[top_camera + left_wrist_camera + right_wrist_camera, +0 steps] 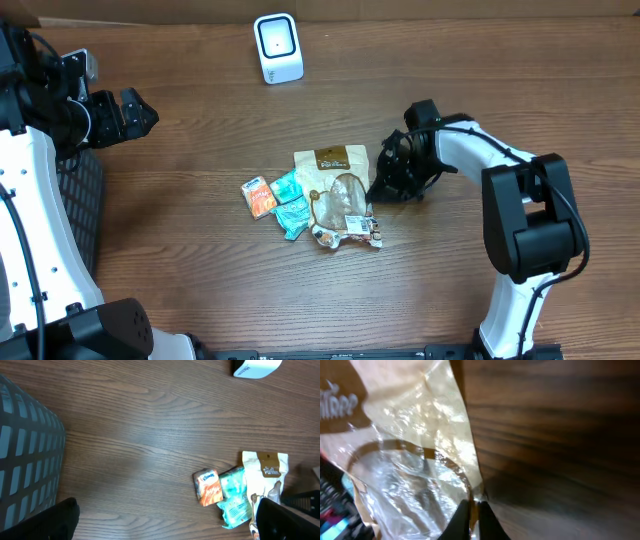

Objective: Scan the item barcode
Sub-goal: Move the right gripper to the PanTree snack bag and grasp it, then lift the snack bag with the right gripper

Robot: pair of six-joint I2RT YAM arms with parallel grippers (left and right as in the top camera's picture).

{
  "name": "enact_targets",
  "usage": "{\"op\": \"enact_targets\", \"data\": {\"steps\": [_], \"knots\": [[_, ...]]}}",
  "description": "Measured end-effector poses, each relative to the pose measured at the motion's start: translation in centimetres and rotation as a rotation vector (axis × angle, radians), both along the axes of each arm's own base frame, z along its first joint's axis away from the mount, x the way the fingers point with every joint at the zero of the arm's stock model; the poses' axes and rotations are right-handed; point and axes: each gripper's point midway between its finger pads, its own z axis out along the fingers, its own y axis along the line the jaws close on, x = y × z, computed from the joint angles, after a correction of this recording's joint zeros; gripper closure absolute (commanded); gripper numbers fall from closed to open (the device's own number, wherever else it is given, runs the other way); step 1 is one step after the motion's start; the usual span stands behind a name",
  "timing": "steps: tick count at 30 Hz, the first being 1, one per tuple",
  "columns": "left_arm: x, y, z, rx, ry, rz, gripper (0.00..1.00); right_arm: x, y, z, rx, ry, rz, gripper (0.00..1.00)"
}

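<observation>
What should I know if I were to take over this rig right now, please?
Right gripper: shut and empty, at the right edge of the brown windowed pouch.
Left gripper: open and empty, off to the left above the basket.
Things: the pouch lies flat mid-table, with an orange packet and teal packets at its left side. The white scanner stands at the far edge.
Done: right gripper brought to the pouch.
Left: grip and lift the pouch and present its barcode to the scanner.
</observation>
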Motion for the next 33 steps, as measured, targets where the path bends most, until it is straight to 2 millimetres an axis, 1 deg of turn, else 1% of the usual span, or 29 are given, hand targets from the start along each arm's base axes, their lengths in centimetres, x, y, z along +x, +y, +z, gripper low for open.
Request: {"op": "enact_targets", "data": {"steps": [3, 5, 7, 9, 11, 12, 13, 17, 20, 24, 29, 33], "knots": [[0.0, 0.0, 0.0, 0.000, 0.000, 0.000, 0.01, 0.9, -0.4, 2.0, -0.104, -0.061, 0.036, 0.65], [0.0, 0.0, 0.0, 0.000, 0.000, 0.000, 0.01, 1.5, 0.2, 3.8, -0.160, -0.128, 0.081, 0.55], [0.0, 0.0, 0.0, 0.000, 0.000, 0.000, 0.01, 1.9, 1.7, 5.7, -0.218, -0.208, 0.136, 0.40], [0.0, 0.0, 0.0, 0.000, -0.001, 0.000, 0.00, 2.0, 3.9, 7.0, -0.265, -0.299, 0.207, 0.26], [0.0, 0.0, 0.0, 0.000, 0.000, 0.000, 0.00, 1.2, 6.0, 7.3, -0.312, -0.361, 0.286, 0.16], [0.0, 0.0, 0.0, 0.000, 0.000, 0.000, 0.01, 0.4, 7.1, 7.2, -0.345, -0.388, 0.330, 0.12], [0.0, 0.0, 0.0, 0.000, 0.000, 0.000, 0.00, -0.3, 7.9, 7.1, -0.375, -0.408, 0.368, 0.11], [0.0, 0.0, 0.0, 0.000, -0.001, 0.000, 0.00, -3.3, 10.9, 7.0, -0.494, -0.514, 0.520, 0.09], [0.0, 0.0, 0.0, 0.000, 0.000, 0.000, 0.00, -4.8, 11.7, 7.2, -0.591, -0.584, 0.595, 0.09], [0.0, 0.0, 0.0, 0.000, 0.000, 0.000, 0.00, -5.5, 12.1, 7.6, -0.666, -0.646, 0.639, 0.09], [0.0, 0.0, 0.0, 0.000, 0.000, 0.000, 0.00, -6.0, 11.6, 7.6, -0.737, -0.663, 0.672, 0.09], [0.0, 0.0, 0.0, 0.000, 0.000, 0.000, 0.01, -6.1, 10.8, 6.2, -0.811, -0.639, 0.707, 0.09]]}}
